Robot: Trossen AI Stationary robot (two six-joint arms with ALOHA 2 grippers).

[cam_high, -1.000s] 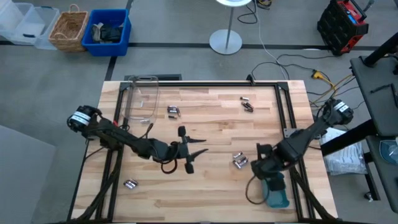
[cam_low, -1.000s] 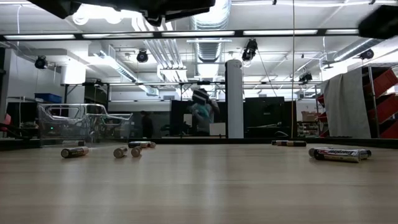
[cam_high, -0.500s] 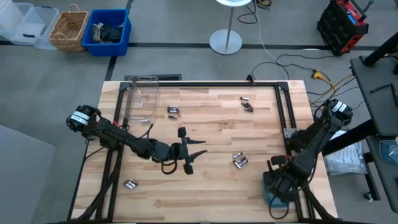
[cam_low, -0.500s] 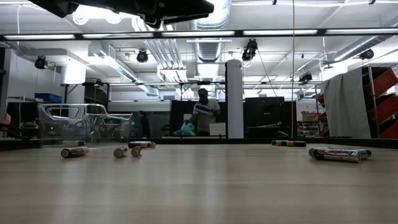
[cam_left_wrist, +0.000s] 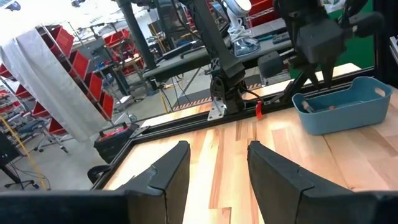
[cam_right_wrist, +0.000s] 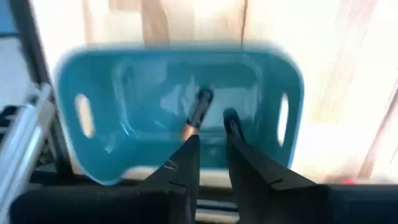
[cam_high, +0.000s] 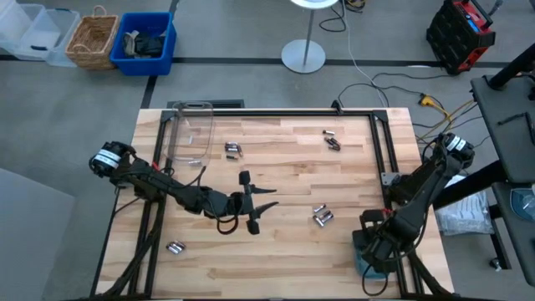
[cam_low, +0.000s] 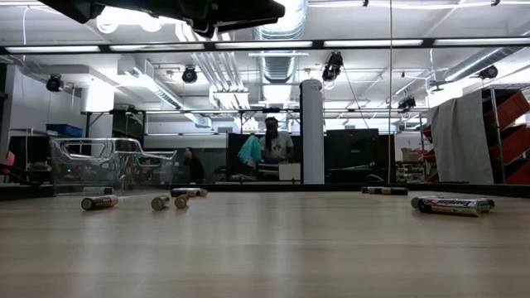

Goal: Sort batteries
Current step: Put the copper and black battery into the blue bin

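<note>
The right jaws (cam_high: 374, 253) hang over the teal tray (cam_high: 359, 251) down at the surface's (cam_high: 284, 176) five o'clock corner. From the right wrist camera its two dark fingers (cam_right_wrist: 185, 163) stand only a narrow gap apart, nothing gripped between them, pointing straight into the tray. Two batteries lie on the tray floor just past the fingertips; they look blurred, one a dark body with a coppery end.

The left jaws (cam_high: 266, 199) sit near the middle of the surface, fingers spread wide and empty, pointing toward three o'clock. From the left wrist camera the gap between the two fingers (cam_left_wrist: 169, 169) shows bare wood, with the teal tray and the right arm beyond.

The loose batteries lie scattered. A small cluster (cam_high: 322, 216) sits between the two jaws, at about four o'clock from the centre. A group (cam_high: 232, 150) lies toward eleven o'clock, just beside the clear plastic box (cam_high: 191, 134). Another group (cam_high: 332, 140) rests toward one o'clock near the far edge. A last pair (cam_high: 175, 247) is down at seven o'clock, well apart from the rest.

At table height the cells (cam_low: 99, 202) show lying on their sides along the wood. In the room beyond, two people (cam_low: 267, 147) stand by a pillar.
</note>
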